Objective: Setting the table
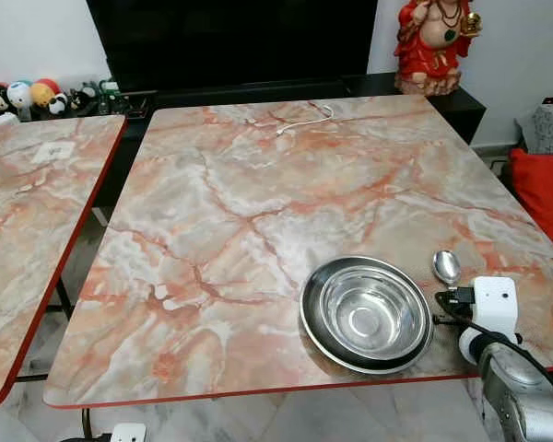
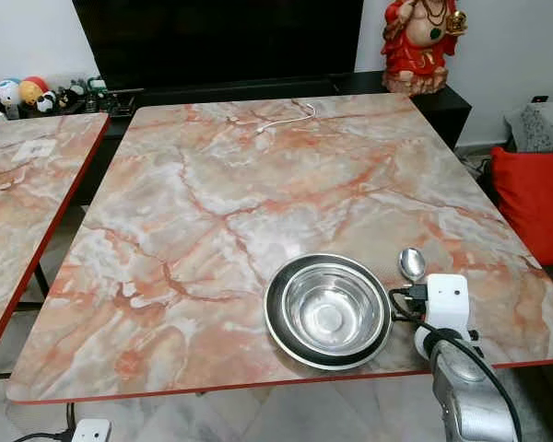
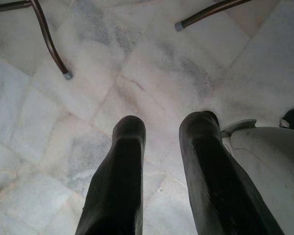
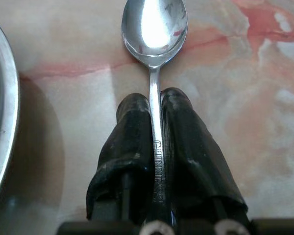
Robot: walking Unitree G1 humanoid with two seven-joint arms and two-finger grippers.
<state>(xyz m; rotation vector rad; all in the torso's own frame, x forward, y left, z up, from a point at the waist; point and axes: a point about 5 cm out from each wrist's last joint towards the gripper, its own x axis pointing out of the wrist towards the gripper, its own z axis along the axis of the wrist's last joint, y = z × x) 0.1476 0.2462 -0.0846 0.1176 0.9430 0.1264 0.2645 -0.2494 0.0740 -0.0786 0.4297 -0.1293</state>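
Note:
A steel bowl (image 1: 366,314) sits on a dark plate near the front right of the marble table (image 1: 258,193). Just right of it lies a metal spoon (image 1: 446,267), bowl end pointing away from me. My right gripper (image 4: 156,100) is shut on the spoon (image 4: 155,29), its two black fingers (image 4: 132,132) pinching the handle low over the tabletop. The right arm's white wrist block (image 1: 494,304) hides the handle in the eye views. My left gripper (image 3: 161,125) hangs open over the marble floor with nothing between its fingers.
A second marble table (image 1: 28,212) stands to the left across a narrow gap. A white cable (image 1: 306,120) lies at the far edge. A red statue (image 1: 433,46) and a dark TV unit stand behind. A red cushion (image 1: 546,189) sits right.

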